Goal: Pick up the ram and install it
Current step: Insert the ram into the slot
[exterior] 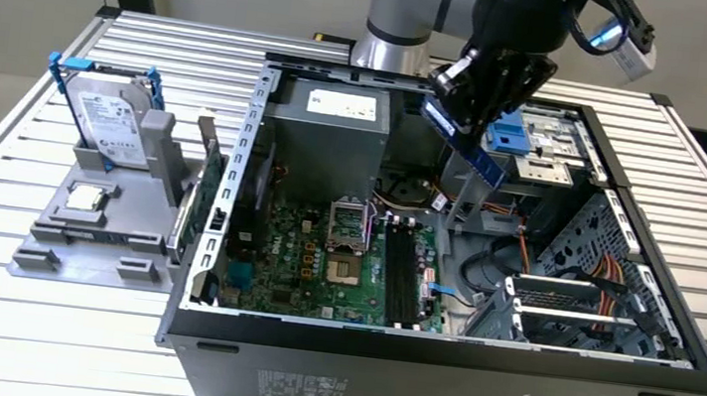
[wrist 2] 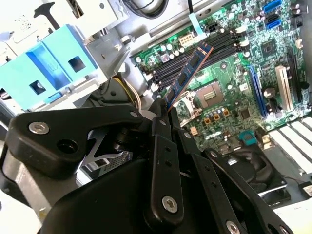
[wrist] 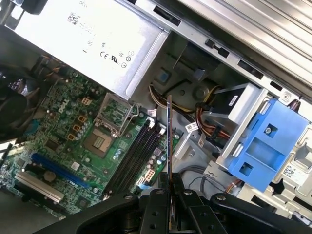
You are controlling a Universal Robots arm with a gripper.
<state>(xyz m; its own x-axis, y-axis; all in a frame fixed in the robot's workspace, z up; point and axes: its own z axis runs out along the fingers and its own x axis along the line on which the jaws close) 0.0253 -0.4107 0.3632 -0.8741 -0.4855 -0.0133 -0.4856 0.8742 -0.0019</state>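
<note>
We've got the ram (exterior: pixel 466 146) up in the air, upper middle of the exterior view, a touch toward the exterior view's right. It's a slim, long stick, and the board looks dark blue-green with a row of black chips down one face. It sits tilted: the middle is pinched in the gripper (exterior: pixel 455 105) and the lower end slants down toward the exterior view's right. The second wrist view shows the stick's chip face, and the first wrist view catches it edge-on as a thin line. It hangs well above the black slots (exterior: pixel 400 278), not touching them.
</note>
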